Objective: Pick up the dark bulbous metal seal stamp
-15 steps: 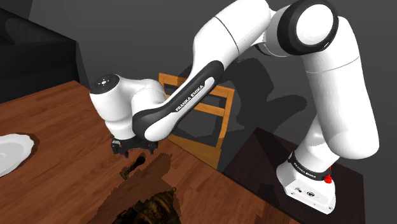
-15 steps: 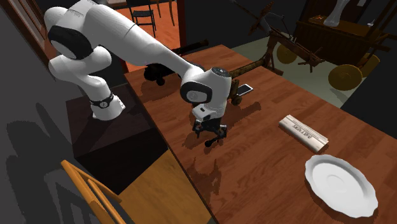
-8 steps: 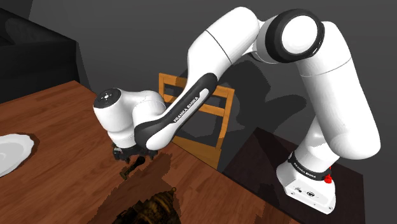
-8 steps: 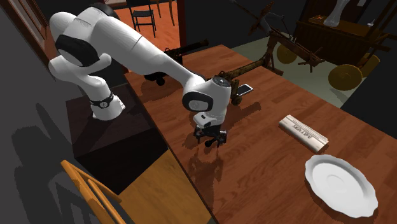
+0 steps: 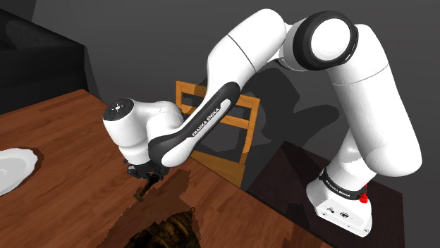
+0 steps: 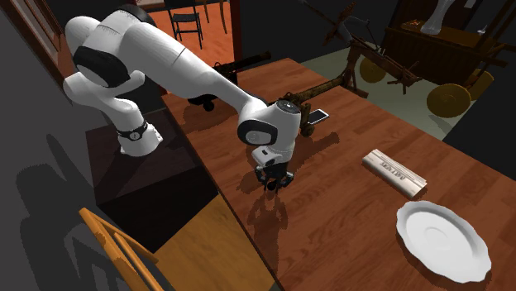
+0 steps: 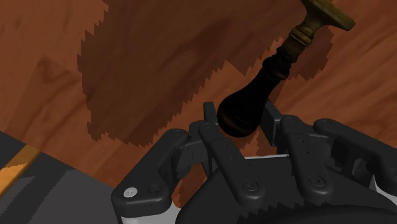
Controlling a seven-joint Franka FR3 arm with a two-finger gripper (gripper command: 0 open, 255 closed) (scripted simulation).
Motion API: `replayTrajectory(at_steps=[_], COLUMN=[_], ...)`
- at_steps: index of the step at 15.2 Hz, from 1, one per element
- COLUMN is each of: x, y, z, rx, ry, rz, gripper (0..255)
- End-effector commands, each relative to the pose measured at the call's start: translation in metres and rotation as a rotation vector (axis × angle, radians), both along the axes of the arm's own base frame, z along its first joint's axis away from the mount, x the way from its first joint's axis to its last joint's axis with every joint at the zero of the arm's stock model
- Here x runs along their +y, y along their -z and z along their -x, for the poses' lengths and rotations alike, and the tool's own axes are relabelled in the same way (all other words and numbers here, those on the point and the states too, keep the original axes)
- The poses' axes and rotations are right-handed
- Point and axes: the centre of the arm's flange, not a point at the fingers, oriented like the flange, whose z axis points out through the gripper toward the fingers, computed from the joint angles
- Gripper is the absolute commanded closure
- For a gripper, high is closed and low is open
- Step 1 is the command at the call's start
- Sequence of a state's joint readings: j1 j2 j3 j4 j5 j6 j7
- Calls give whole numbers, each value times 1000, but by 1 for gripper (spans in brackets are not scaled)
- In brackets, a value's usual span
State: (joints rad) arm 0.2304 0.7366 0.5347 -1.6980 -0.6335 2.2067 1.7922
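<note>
**End effector.** The end effector (image 7: 240, 118) is down at the worktop (image 7: 70, 76). Its fingers (image 7: 271, 122) are pressed against opposite sides of the seal stamp's dark bulb, and contact appears made on both sides. It is pinching the stamp, which is not yet lifted.

**Task item.** The seal stamp (image 7: 275, 67) lies on its side on the wood, directly under the end effector (image 5: 148, 172). The bulb sits between the fingers. The narrow neck and the brass-coloured end point away from the end effector, clear of both fingers.

**Handling (judgement).**
- Rigid metal; expect no give under pressure, and more weight than its size suggests.
- The bulb is round and smooth, so it may slip out of flat pads if they are off-centre.
- Hold across the widest part of the bulb, as now.
- The brass-coloured end overhangs the hold and may swing down on lifting; raise slowly.

**Farther off.** Beyond the end effector (image 6: 275, 180), on the side away from the stand (image 6: 136, 140), lie a pale flat box (image 6: 395, 172) and, close beside it, a white plate (image 6: 438, 240).
</note>
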Motion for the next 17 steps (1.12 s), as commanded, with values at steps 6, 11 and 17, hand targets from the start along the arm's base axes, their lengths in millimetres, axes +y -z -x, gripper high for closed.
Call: replayTrajectory(at_steps=[6,11,17], x=[-1,-1,-1], y=[-14,-41,-72], z=[1,1,1], rx=[2,2,2], ry=[1,1,1], rz=[2,2,2], gripper=[255,255,255])
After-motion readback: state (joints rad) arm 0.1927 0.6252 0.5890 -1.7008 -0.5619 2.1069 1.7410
